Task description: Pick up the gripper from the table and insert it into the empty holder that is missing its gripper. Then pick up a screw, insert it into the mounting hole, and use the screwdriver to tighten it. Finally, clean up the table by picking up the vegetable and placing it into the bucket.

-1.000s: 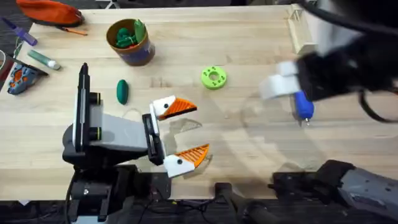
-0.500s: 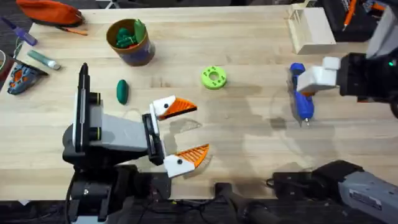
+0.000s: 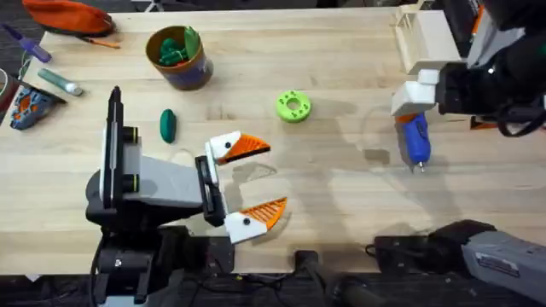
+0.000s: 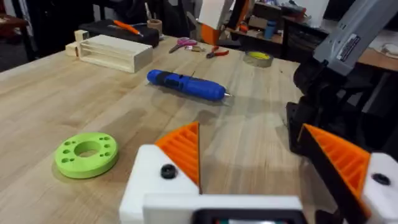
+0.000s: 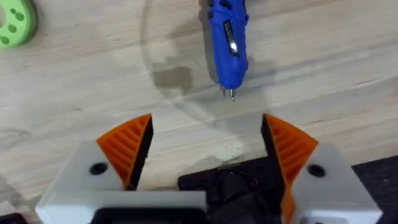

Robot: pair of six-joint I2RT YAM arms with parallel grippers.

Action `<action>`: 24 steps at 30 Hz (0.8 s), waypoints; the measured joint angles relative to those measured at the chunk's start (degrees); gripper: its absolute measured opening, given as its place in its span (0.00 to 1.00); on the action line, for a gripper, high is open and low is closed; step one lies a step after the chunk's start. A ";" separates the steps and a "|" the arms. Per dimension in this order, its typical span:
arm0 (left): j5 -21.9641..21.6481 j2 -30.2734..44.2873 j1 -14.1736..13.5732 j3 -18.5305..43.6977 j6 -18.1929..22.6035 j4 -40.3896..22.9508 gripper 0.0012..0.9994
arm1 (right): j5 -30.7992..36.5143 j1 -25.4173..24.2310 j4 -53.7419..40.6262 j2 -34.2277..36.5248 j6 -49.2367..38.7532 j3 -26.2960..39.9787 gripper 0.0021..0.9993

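My left gripper stands open near the table's front, and both its white holders carry orange ribbed gripper pads. A dark spot marks the mounting hole; a loose screw is out of view. The blue screwdriver lies flat at the right, bit toward the front edge. My right gripper hovers open over its rear end; the wrist view shows the screwdriver just ahead of the open right gripper, untouched. The dark green vegetable lies near the tan bucket.
A lime-green disc sits mid-table. A wooden box stands at the back right. Pens, an orange pouch and small tools crowd the back left corner. The bucket holds green toys.
The right arm swung from close under the camera out to the right, then its gripper came over the screwdriver's rear end. The screwdriver and left arm have not moved.
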 joint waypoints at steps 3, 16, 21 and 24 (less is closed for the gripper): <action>0.00 0.00 0.00 0.00 0.00 0.00 0.99 | 0.00 0.00 0.32 0.03 -0.04 0.00 0.99; 0.00 0.00 0.00 0.00 0.00 0.00 0.99 | 0.00 0.00 2.08 0.03 -0.22 0.00 0.99; 0.00 0.00 0.00 0.00 0.00 0.00 0.99 | 0.00 0.00 2.17 0.03 -0.24 0.00 0.99; 0.00 0.00 0.00 0.00 0.00 0.00 0.99 | 0.00 0.00 2.19 0.05 -0.24 0.00 0.99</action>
